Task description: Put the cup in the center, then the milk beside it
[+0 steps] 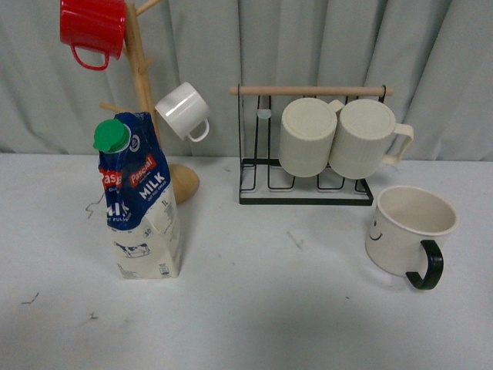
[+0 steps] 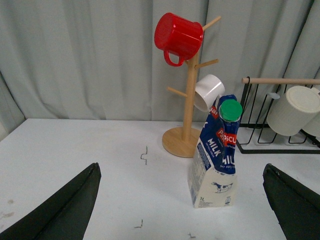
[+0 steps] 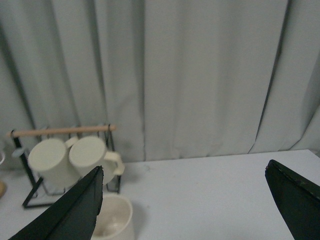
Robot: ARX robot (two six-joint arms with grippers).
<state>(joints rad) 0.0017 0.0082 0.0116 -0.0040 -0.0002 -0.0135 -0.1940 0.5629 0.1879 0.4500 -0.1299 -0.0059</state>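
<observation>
Two things to watch: the cup (image 1: 408, 230), a wide cream mug with a black handle and a smiley, sits upright at lower right of the front frame on the desk (image 1: 269, 308). The milk (image 1: 141, 200), a blue carton with a green cap, stands at left. The left claw (image 2: 181, 169) is spread wide, with the milk ahead between its fingers, untouched. The right claw (image 3: 185, 167) is spread too, with the cup just beside one finger.

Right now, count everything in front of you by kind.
Mugs: 5 (red mug, white mug, two ribbed mugs, cup)
Milk: 1
Mug tree: 1
Wire rack: 1
Total: 8
</observation>
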